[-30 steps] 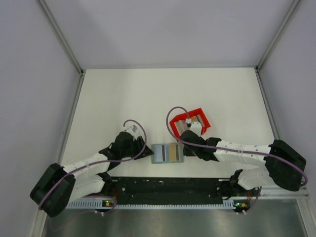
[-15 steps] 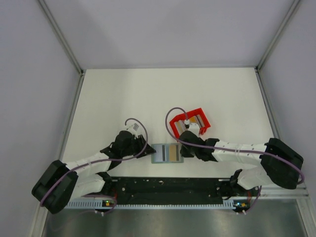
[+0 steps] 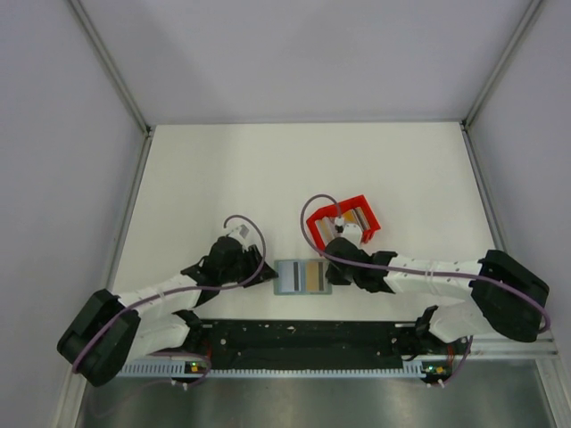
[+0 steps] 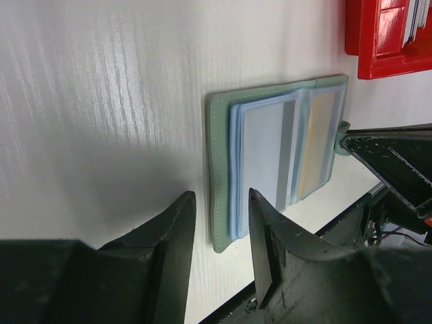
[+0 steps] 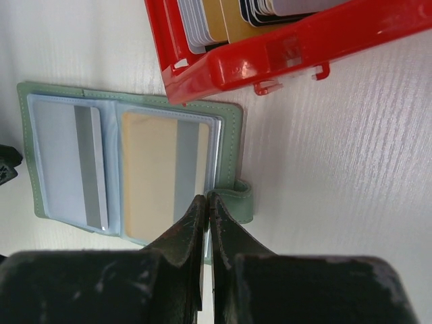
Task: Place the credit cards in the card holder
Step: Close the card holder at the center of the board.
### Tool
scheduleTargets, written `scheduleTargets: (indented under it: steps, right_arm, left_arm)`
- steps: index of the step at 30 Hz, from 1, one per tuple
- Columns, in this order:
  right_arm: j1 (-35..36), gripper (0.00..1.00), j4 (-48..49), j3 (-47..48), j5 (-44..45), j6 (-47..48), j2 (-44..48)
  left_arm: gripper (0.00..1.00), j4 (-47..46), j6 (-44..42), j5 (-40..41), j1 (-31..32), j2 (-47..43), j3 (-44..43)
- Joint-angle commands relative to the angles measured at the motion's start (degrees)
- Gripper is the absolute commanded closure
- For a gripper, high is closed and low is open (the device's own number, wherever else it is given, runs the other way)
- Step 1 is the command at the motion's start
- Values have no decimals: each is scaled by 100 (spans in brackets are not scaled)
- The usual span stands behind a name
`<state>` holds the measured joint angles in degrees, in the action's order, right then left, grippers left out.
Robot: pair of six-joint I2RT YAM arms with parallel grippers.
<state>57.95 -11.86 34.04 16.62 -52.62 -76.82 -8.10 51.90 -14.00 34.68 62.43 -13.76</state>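
Though barely moved since earlier, keeps left gripper parted, empty; right gripper closed at card holder; crops credit cards at frame top.

card holder: open flat, grey-green | credit cards: two pocketed, others in bin

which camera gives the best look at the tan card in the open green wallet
The right wrist view: the tan rectangular card sits large and nearly flat-on in the open grey-green wallet, grey stripe clear. The left wrist view shows it slanted and smaller; the top external view gives only a tiny tan patch.
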Motion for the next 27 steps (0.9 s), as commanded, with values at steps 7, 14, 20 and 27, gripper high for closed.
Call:
scheduleTargets:
  steps: [7, 14, 20, 27]
  right_arm:
    - [-188, 100, -291, -293, 394, -292, 395]
    - [-197, 100, -545, -486, 701, -222, 1317]
    - [-337, 100, -1038, -714, 764, -371, 1512]
    - [-452, 100, -1398, -1013, 834, -872, 1389]
  left_arm:
    - [58, -157, -136, 20, 66, 339, -153]
    - [59, -236, -145, 3, 74, 392, -118]
    - [60, -192, -198, 2, 74, 392, -153]
    - [61, -122, -268, -6, 83, 357, -162]
